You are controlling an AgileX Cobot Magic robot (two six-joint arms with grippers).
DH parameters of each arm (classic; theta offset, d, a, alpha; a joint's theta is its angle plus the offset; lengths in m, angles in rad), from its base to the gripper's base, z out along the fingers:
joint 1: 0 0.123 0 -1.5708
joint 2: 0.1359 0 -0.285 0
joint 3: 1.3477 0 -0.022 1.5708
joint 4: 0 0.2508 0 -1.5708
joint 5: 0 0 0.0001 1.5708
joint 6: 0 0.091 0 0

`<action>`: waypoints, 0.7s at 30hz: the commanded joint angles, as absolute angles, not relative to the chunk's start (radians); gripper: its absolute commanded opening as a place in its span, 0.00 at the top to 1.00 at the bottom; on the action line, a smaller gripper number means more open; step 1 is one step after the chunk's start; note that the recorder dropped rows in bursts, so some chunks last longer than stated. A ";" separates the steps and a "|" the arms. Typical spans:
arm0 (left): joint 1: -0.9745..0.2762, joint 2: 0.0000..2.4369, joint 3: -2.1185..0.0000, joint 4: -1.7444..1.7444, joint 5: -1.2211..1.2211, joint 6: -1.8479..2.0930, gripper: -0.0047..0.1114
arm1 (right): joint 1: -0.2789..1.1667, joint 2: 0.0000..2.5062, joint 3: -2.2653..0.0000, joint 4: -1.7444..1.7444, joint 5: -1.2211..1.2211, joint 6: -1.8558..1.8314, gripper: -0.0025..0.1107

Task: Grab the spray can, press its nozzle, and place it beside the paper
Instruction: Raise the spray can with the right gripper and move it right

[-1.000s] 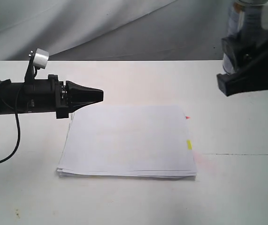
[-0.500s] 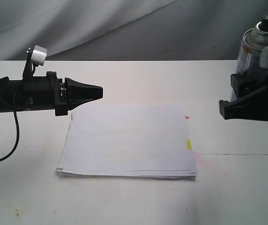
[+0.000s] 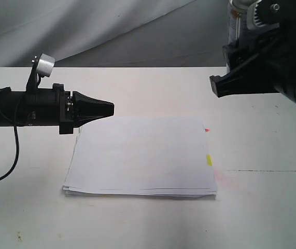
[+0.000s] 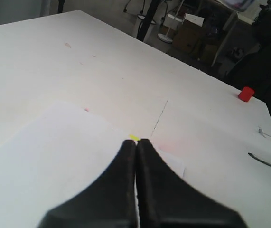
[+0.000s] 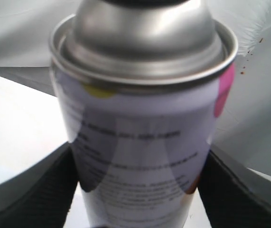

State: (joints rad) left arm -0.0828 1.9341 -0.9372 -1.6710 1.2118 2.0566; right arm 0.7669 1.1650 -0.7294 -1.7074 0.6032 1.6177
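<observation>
The right tool [image 3: 235, 66] is clamped around the body of the spray can [image 3: 237, 21], holding it upright high over the counter [image 3: 153, 85], up and to the right of the paper [image 3: 142, 155]. I'd say it is raised so the top is free for pressing, though the button itself is cut off from sight. The left tool [image 3: 106, 108] hangs over the paper's left edge with its jaws pinched together on nothing, probably because a closed point suits poking the button.
</observation>
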 commanded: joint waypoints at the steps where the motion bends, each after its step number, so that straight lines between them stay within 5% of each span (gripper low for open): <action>1: -0.081 1.925 -0.931 -1.635 1.221 2.049 0.96 | 0.764 1.159 -0.742 -1.744 0.610 1.604 0.98; 16: -0.081 1.925 -0.931 -1.635 1.221 2.049 0.96 | 0.764 1.159 -0.742 -1.744 0.614 1.555 0.98; 21: -0.081 1.925 -0.931 -1.635 1.221 2.049 0.96 | 0.640 1.159 -0.742 -1.740 0.517 1.488 0.98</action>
State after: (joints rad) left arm -0.0828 1.9341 -0.9372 -1.6346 1.2118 2.0566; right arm 0.7103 1.1663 -0.7294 -1.7074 0.5557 1.5406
